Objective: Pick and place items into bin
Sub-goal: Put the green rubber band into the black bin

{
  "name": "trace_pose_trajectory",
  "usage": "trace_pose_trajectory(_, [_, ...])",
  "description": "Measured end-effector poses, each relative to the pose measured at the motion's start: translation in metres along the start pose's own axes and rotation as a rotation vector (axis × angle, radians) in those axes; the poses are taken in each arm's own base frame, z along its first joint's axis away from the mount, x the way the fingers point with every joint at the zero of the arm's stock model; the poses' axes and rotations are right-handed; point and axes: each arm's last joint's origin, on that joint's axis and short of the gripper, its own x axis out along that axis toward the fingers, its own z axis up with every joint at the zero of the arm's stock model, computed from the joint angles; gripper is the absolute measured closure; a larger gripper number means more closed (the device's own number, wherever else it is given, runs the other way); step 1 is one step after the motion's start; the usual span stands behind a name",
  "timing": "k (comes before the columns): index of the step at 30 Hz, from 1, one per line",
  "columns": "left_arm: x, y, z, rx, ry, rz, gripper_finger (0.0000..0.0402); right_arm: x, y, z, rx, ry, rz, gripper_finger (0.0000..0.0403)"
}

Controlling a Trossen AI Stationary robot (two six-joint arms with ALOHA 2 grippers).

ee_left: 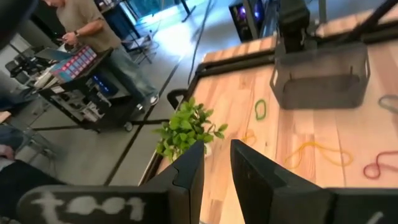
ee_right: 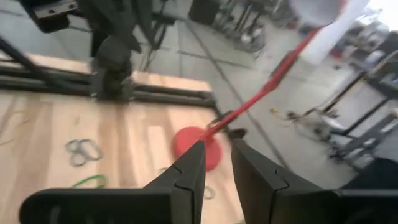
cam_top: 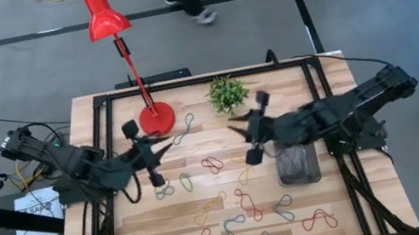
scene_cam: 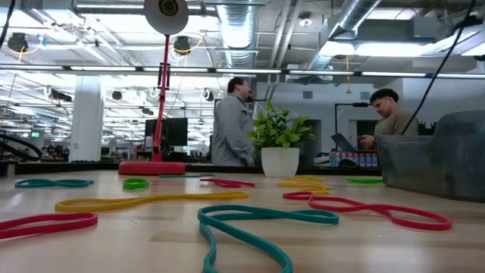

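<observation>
Left gripper (cam_top: 165, 149) and right gripper (cam_top: 235, 123) mid-frame, fingers slightly apart, empty; rubber bands (cam_top: 246, 204) scattered lower centre; bin (cam_top: 296, 164) centre-right.

Two black arms, two-fingered claws

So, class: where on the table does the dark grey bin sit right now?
In the high view the bin sits on the table's right side, just below the right gripper, with the small green plant farther up and loops lying to its left.
</observation>
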Motion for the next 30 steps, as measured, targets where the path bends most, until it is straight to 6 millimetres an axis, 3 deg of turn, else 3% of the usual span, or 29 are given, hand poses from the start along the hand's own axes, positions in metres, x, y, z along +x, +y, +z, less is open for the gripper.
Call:
trace_pose_trajectory(7, [0.015,-0.012,-0.002,0.022,0.036,-0.009,0.0331,0.027,0.012,-0.01,-0.012,0.058,0.013,0.0332])
trace_pose_trajectory(18, [0.015,-0.01,0.0,0.019,0.026,0.11,0.0331,0.018,0.014,-0.003,-0.123,0.005,0.031,0.0332])
trace_pose_trajectory(24, [0.017,-0.007,0.0,-0.005,0.029,0.168,0.0331,0.017,0.019,-0.003,0.046,0.002,0.045,0.0332])
trace_pose_trajectory(30, [0.024,0.0,-0.001,-0.006,0.05,0.181,0.0331,0.025,0.026,-0.009,0.042,0.041,0.06,0.0332])
